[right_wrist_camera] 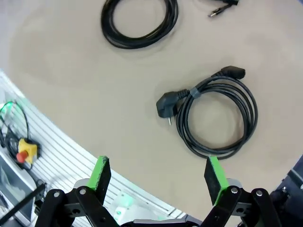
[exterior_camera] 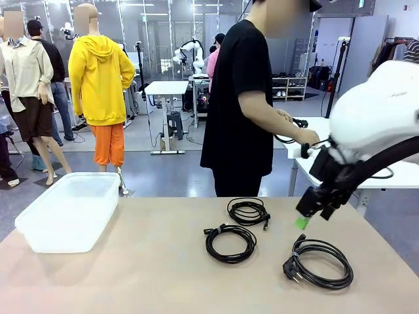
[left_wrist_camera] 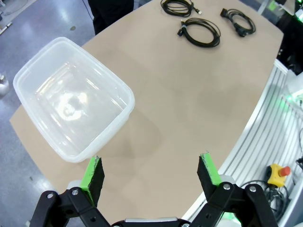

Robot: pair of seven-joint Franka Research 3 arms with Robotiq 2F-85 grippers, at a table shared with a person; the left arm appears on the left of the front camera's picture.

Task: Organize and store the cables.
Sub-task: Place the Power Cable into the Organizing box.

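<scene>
Three black cables lie coiled on the tan table. The thinnest coil is farthest, a middle coil lies nearer, and a thicker coil with a chunky plug lies to the right. My right gripper hangs open above the table, just behind the thick coil. In the right wrist view my right gripper is open above the thick coil, with the middle coil beyond. My left gripper is open over bare table beside the bin, with the three coils far off.
A clear white plastic bin stands at the table's left, seen with nothing in it. A person stands at the far side, hands on a cord at a white side table. A yellow stop button sits beyond the table's edge.
</scene>
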